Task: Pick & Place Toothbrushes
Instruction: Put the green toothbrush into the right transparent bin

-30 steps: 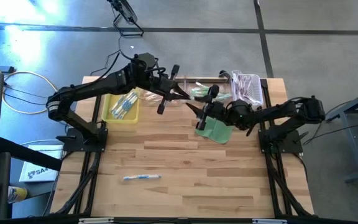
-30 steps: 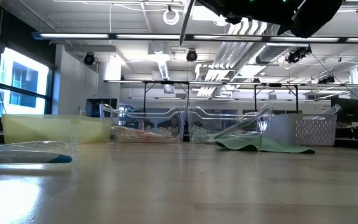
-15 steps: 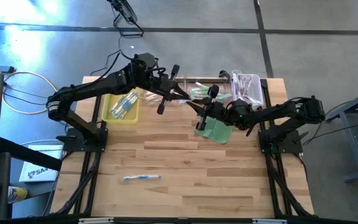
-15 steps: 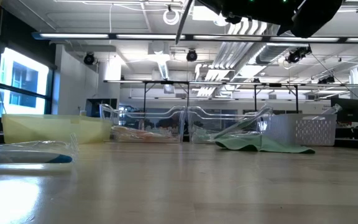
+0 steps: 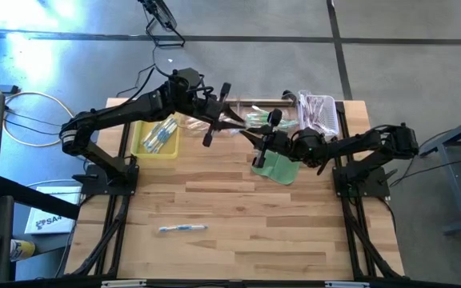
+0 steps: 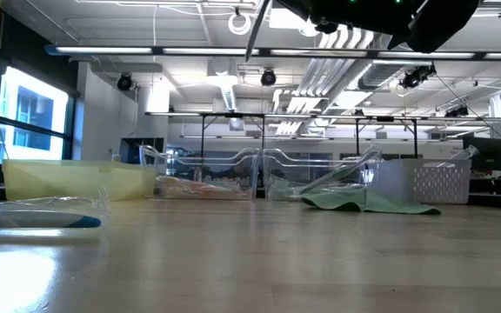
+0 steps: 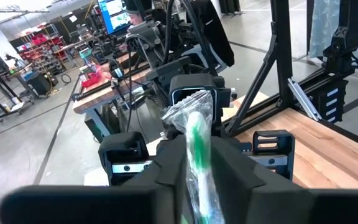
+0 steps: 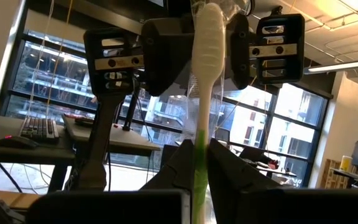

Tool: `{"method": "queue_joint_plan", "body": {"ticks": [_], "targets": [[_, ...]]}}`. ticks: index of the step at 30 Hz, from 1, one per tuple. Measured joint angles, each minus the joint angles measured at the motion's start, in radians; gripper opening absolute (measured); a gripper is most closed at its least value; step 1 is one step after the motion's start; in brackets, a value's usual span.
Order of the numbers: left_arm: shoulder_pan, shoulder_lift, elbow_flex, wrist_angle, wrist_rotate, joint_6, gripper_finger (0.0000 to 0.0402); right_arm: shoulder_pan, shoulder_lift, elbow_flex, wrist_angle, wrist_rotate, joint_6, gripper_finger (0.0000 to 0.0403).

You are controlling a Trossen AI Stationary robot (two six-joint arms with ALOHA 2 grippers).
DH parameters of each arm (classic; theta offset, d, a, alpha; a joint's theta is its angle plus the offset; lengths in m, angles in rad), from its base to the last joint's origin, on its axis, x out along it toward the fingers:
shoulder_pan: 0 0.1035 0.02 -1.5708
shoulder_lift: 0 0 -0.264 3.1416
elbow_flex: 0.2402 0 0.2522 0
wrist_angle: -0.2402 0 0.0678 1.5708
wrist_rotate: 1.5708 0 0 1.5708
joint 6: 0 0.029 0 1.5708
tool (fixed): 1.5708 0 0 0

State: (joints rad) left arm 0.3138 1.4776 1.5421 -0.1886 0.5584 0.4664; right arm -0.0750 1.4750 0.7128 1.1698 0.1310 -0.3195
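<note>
The two arms meet in the air over the back of the tabletop (image 5: 238,208), passing one green toothbrush (image 8: 205,93) from hand to hand. The right end effector (image 8: 199,163) is clenched on its handle, and the left end effector (image 7: 194,163) has it between loosened fingers. Next, I think, the left should let go fully and back away, so the right can carry it off.

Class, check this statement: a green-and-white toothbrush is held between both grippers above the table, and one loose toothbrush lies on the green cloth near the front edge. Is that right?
Not quite. The high view shows the loose toothbrush lying on bare wood, far from the green cloth. The rest stands.
</note>
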Motion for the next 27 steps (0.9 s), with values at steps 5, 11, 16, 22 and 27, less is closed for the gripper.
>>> {"method": "queue_joint_plan", "body": {"ticks": [5,11,16,22,27], "targets": [[0.0,0.0,0.0,0.003,-0.002,0.0,0.0121,0.0,0.0,0.0,0.0,0.0,0.0,0.0015],[0.0,0.0,0.0,0.006,-0.002,0.0,0.0163,0.0,0.0,0.0,-0.004,0.0,0.0,0.0015],[0.0,0.0,0.0,0.006,-0.002,0.0,0.017,0.0,0.0,0.0,-0.005,0.025,0.0,0.0015],[0.0,0.0,0.0,0.005,-0.002,0.0,0.0171,0.0,0.0,0.0,-0.008,0.027,0.0,0.0015],[0.0,-0.002,0.0,-0.023,-0.002,0.043,0.0171,0.0,-0.001,0.0,-0.028,0.075,-0.025,0.0015]]}}
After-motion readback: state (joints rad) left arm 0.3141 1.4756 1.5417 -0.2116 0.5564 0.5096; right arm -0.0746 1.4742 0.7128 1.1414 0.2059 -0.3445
